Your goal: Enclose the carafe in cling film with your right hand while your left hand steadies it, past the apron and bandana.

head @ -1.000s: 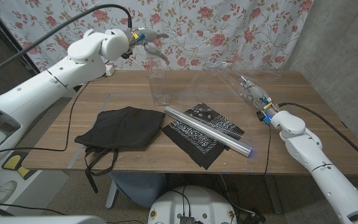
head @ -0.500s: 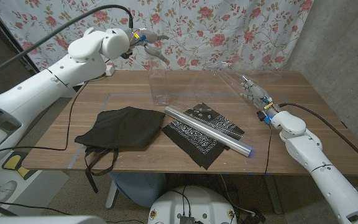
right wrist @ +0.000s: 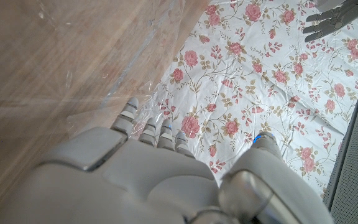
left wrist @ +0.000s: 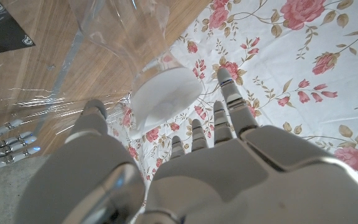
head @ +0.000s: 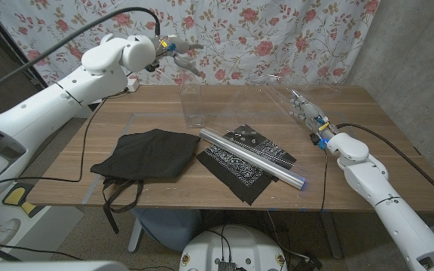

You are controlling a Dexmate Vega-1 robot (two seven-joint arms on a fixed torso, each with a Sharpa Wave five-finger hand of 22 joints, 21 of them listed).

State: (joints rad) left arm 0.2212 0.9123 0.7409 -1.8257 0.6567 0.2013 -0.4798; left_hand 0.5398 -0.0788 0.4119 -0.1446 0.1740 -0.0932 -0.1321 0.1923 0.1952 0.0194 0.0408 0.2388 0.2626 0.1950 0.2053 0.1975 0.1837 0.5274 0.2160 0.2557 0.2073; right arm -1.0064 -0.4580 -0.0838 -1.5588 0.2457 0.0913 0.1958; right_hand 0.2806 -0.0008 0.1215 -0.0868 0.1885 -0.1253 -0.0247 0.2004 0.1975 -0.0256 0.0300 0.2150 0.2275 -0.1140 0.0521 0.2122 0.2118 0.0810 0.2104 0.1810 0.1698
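Head view: our spread, empty left hand (head: 181, 54) should settle onto the clear glass carafe (head: 193, 104) while our right hand (head: 306, 111) is open by the transparent cling film (head: 266, 94).

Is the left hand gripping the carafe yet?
No. In the head view the left hand hovers open above the carafe, with clear space between its fingers and the rim.

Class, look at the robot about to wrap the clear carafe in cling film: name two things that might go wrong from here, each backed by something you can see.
1. The left hand hovers above the clear glass carafe without gripping it, so a tug on the film may tip the unsteadied carafe.
2. The right hand is open by a stretched sheet of transparent cling film that runs to the long silver film roll lying on the black patterned bandana; pulling may drag the roll or make the film bunch up.
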